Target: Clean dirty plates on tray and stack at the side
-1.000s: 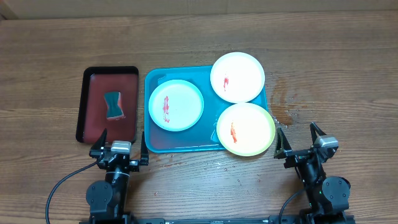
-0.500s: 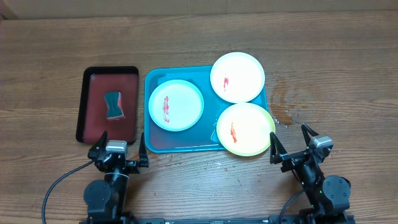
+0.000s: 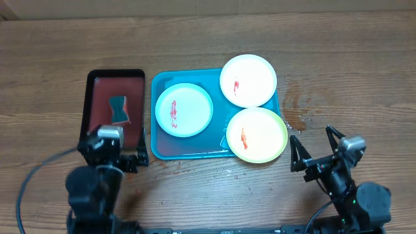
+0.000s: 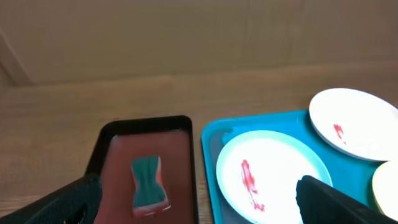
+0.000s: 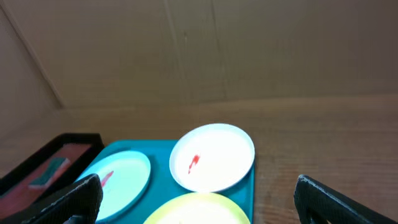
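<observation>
Plates: you have three, all on or over the tray [image 3: 158, 148], none stacked at the side yet.
Light blue plate [image 3: 184, 110]: it lies flat inside the tray, left of centre.
White plate [image 3: 247, 80]: it sits at the tray's upper right corner and overhangs the rim.
Yellow-green plate [image 3: 257, 134]: it sits at the lower right corner, also over the rim. It is just beside the white one; you cannot tell whether they touch.
Smears: three red-orange marks, one per plate, so by my reading no wiping has been done.
Sponge [image 3: 117, 109]: one, green, lying in the black tray [image 3: 91, 97] just left of the turquoise one, likely parked there as your wiping tool.
Left hand [image 3: 112, 153]: jaws spread wide and holding nothing. It is over the black tray's lower end, so it looks best placed to take the sponge.
Right hand [image 3: 310, 134]: jaws spread wide and empty, above the counter [image 3: 338, 58] at lower right, near the yellow-green plate. It seems placed to steady or lift plates.
Count: three plates, two trays, one sponge, two hands.
</observation>
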You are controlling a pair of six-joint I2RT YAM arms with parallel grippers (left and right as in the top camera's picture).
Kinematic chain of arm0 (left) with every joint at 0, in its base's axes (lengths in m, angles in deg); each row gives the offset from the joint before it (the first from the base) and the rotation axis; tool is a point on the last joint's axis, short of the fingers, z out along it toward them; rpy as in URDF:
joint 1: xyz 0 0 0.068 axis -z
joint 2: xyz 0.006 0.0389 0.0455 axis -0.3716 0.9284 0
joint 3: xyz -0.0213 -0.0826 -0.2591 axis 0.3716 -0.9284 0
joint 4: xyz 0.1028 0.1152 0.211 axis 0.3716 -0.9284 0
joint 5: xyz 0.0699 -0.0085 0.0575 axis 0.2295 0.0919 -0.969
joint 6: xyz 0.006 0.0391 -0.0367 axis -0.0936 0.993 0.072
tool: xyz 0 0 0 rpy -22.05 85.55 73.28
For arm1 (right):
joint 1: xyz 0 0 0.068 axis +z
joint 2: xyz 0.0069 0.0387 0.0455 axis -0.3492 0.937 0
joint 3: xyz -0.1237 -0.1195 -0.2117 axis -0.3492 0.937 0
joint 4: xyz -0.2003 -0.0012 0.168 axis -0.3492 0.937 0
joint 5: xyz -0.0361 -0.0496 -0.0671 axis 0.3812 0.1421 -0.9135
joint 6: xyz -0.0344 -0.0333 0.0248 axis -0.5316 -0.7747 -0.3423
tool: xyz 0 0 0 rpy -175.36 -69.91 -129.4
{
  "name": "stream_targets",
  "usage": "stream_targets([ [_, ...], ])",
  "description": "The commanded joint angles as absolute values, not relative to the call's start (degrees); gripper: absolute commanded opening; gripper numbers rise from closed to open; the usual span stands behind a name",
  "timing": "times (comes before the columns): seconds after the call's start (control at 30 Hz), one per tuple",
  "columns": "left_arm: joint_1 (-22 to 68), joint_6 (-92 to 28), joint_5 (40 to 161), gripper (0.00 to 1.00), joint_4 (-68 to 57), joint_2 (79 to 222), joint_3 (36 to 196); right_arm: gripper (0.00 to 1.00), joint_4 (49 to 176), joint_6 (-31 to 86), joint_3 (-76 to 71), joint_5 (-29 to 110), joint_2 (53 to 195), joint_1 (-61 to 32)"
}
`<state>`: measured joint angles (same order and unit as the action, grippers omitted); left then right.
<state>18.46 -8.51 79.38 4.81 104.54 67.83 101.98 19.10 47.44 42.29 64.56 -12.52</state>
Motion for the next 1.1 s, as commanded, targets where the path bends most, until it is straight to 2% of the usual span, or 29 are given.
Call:
stream_targets([
  [0.0,18.85,-6.79,80.78,1.0,0.77,113.99,78.54,1.0,103.79,19.28,40.95,42.42,70.47,-12.69],
  [0.37,18.85,-4.75,80.56,1.0,-32.8,144.02,115.66,1.0,116.18,19.28,20.6,42.44,95.05,-12.69],
  [0.47,18.85,-4.82,80.67,1.0,-41.79,151.36,124.6,1.0,122.59,19.28,13.19,42.46,102.64,-12.69],
  [0.57,18.85,-5.17,82.07,1.0,-50.86,158.77,132.9,1.0,134.5,19.28,1.39,42.49,113.66,-12.69],
  [0.73,18.85,-5.19,86.07,1.0,-52.32,163.95,135.24,1.0,144.05,19.28,-11.16,42.49,126.03,-12.69],
  [1.0,18.85,-9.5,87.3,1.0,-49.87,168.96,135.24,1.0,136.25,19.3,-12.18,58.4,134.29,-12.67],
  [1.07,18.85,-9.47,87.32,1.0,-49.2,170.0,135.24,0.9,133.65,19.93,-12.18,60.91,136.67,-12.1],
])
